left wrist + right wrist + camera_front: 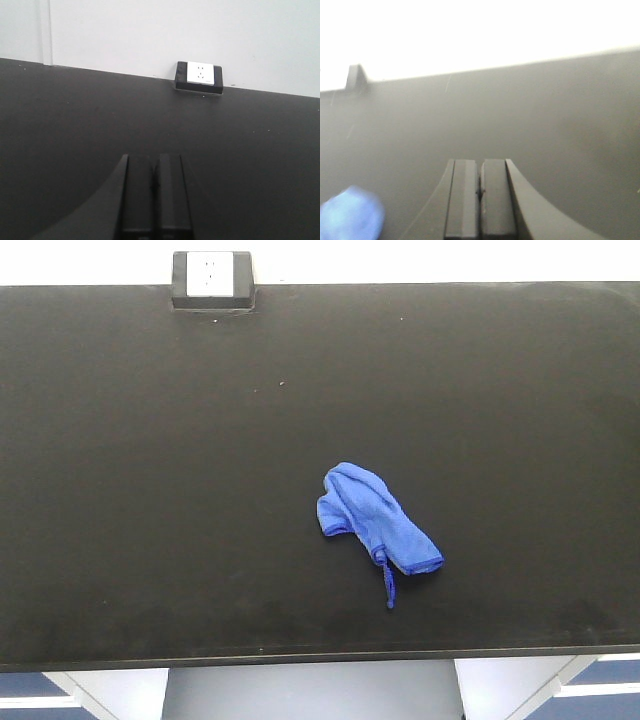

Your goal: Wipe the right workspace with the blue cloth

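Blue cloth (375, 518) lies bunched on the bench (150, 490), a little right of centre and nearer the front edge, its thin strip trailing toward that edge. From the right wrist view the cloth shows as a blurred blue patch at lower left, so it sits left of the right gripper (480, 192), not touching it. That gripper's fingers are pressed together, empty. Left gripper (153, 187) likewise closed on nothing. Socket box (211, 280) stands at the back edge, left; no readable writing on it.
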